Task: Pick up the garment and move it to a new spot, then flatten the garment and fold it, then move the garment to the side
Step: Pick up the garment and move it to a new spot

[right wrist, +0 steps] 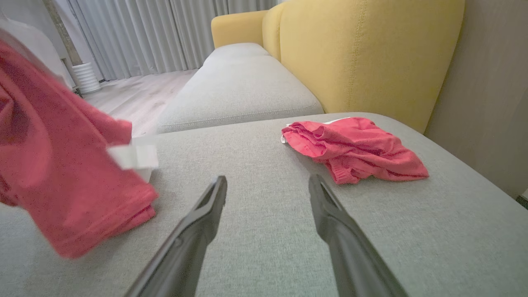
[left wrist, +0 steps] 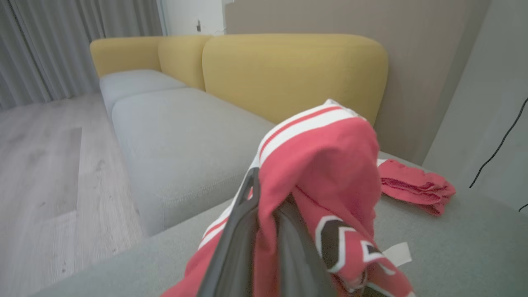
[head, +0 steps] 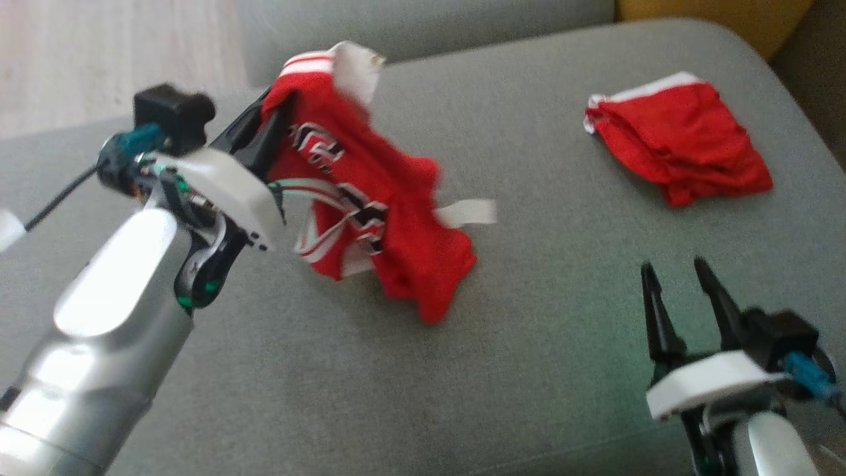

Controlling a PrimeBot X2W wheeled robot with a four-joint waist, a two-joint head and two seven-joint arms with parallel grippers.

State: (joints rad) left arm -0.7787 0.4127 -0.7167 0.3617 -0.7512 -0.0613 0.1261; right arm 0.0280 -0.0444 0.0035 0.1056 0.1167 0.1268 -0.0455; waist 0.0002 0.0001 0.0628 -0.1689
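Note:
A red garment point(head: 390, 218) with white stripes and black-and-white lettering hangs lifted off the grey cushion point(head: 529, 370), its lower end near the cushion surface. My left gripper point(head: 274, 122) is shut on its upper edge; in the left wrist view the cloth point(left wrist: 326, 165) drapes over the closed fingers point(left wrist: 243, 231). In the right wrist view the same garment point(right wrist: 62, 173) hangs at the left. My right gripper point(head: 674, 281) stands open at the lower right above the cushion, nothing between its fingers point(right wrist: 198, 222).
A second red garment point(head: 674, 145) lies crumpled at the cushion's far right, also seen as the red heap point(right wrist: 354, 148). Yellow sofa backrests point(right wrist: 363, 53) rise behind. More grey seat cushion point(left wrist: 173, 140) extends beyond, with wood floor point(left wrist: 41, 173) to the left.

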